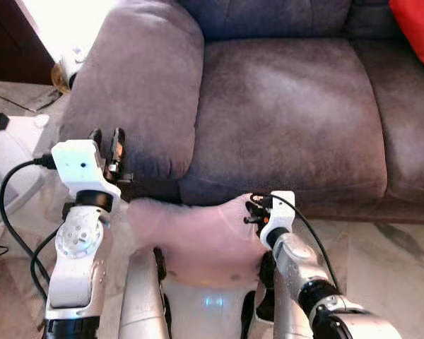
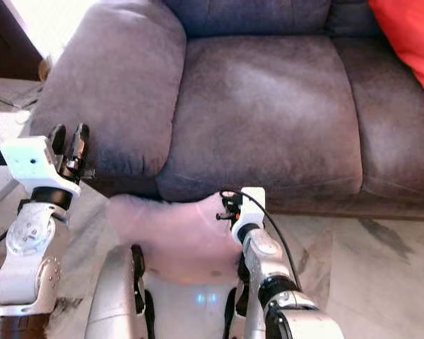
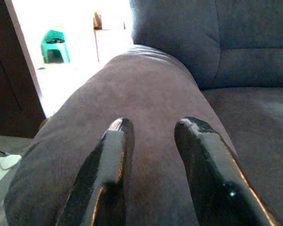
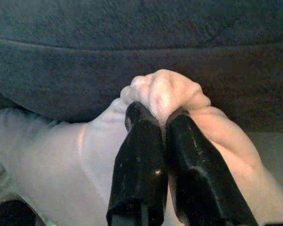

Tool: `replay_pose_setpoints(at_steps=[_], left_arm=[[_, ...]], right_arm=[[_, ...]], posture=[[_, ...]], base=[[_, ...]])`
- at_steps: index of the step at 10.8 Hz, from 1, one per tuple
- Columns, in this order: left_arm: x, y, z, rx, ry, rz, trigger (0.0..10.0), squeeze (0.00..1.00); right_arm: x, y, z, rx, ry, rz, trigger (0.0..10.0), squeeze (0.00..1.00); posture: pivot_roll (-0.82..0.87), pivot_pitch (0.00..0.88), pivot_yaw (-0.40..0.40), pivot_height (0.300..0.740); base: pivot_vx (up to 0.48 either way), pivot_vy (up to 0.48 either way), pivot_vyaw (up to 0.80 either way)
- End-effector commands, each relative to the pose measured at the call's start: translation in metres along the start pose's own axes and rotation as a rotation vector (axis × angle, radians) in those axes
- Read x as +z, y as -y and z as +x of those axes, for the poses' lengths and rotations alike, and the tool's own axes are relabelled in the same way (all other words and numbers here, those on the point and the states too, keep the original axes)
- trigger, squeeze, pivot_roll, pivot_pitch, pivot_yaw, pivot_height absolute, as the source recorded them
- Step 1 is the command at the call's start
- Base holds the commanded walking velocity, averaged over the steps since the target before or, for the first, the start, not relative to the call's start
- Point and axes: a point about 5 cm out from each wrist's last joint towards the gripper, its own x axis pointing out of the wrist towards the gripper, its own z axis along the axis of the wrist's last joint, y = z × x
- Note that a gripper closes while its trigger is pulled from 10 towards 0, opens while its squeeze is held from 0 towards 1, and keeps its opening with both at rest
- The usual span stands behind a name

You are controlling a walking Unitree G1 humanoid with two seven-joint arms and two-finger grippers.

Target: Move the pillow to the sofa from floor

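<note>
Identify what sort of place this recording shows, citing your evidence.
Probably a home living room: a grey upholstered sofa with a red cushion, a marble-patterned tiled floor, and a pale pink pillow held by the right gripper.

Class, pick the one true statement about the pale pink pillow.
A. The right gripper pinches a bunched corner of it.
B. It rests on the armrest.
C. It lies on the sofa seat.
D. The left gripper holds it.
A: the right gripper is shut on a bunched corner of the pillow, held below the sofa seat's front edge; the left gripper is open over the armrest.
</note>
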Motion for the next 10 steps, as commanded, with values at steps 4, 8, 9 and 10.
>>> replay_pose_setpoints(at_steps=[4, 8, 9, 10], left_arm=[[-0.0008, -0.0038, 0.0009, 0.010, 0.003, 0.007, 10.0, 0.00], [-0.0009, -0.0037, 0.0035, 0.008, 0.008, 0.007, 10.0, 0.00], [-0.0009, -0.0041, 0.0050, 0.008, 0.011, 0.007, 10.0, 0.00], [-0.0001, -0.0043, 0.0064, 0.008, 0.016, 0.007, 10.0, 0.00]], right_arm=[[0.0355, -0.0021, 0.0048, 0.019, 0.180, -0.019, 10.0, 0.00], [0.0327, -0.0045, 0.0064, 0.015, 0.153, -0.019, 10.0, 0.00], [0.0340, -0.0051, 0.0068, 0.016, 0.158, -0.015, 10.0, 0.00], [0.0367, -0.0061, 0.0070, 0.024, 0.176, -0.016, 10.0, 0.00]], posture=[[0.25, 0.193, -0.025, 0.632], [0.25, 0.182, -0.025, 0.652], [0.25, 0.178, -0.025, 0.652], [0.25, 0.174, -0.025, 0.652]], base=[[0.000, 0.000, 0.00], [0.000, 0.000, 0.00], [0.000, 0.000, 0.00], [0.000, 0.000, 0.00]])
